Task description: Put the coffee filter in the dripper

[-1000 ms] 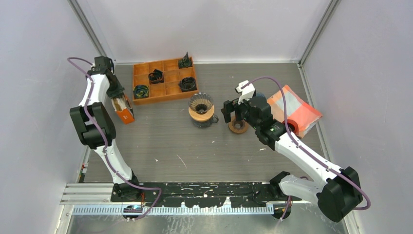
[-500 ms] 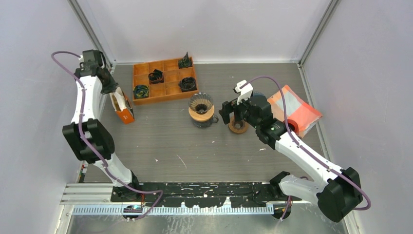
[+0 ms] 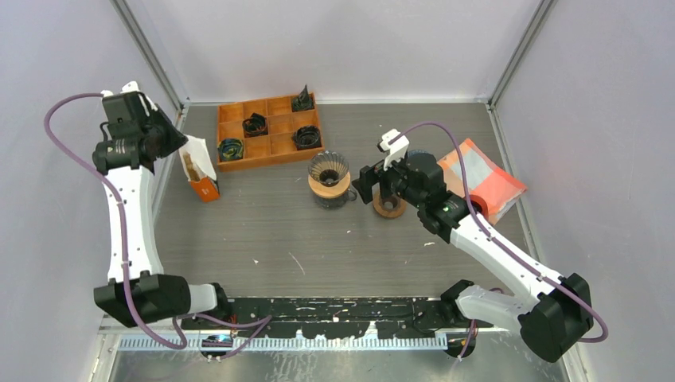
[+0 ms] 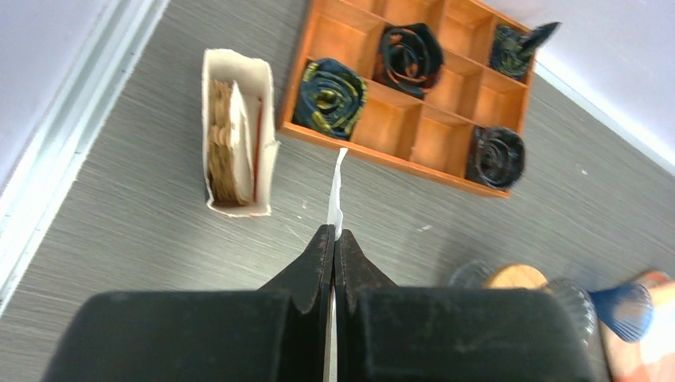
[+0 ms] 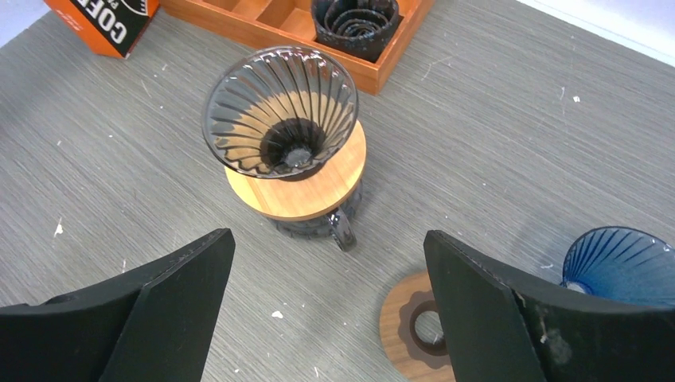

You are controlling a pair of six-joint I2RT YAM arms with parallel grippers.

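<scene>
My left gripper (image 4: 333, 232) is shut on a white coffee filter (image 4: 337, 187), seen edge-on and sticking out past the fingertips. In the top view this gripper (image 3: 169, 135) is raised at the far left, and the filter (image 3: 199, 150) hangs just above the filter box (image 3: 205, 185). The clear ribbed dripper (image 5: 280, 111) sits empty on a wooden collar over a glass mug, mid-table (image 3: 328, 169). My right gripper (image 5: 326, 263) is open and empty, just right of the dripper (image 3: 368, 181).
The open filter box (image 4: 236, 135) holds brown and white filters. A wooden compartment tray (image 3: 274, 116) with dark coiled items stands behind the dripper. A wooden ring (image 5: 414, 326), a blue dripper (image 5: 621, 263) and an orange bag (image 3: 485, 179) lie to the right.
My left arm has risen up and back to the left, away from the filter box, with a white filter in its jaws. The right gripper has crept slightly left towards the dripper.
</scene>
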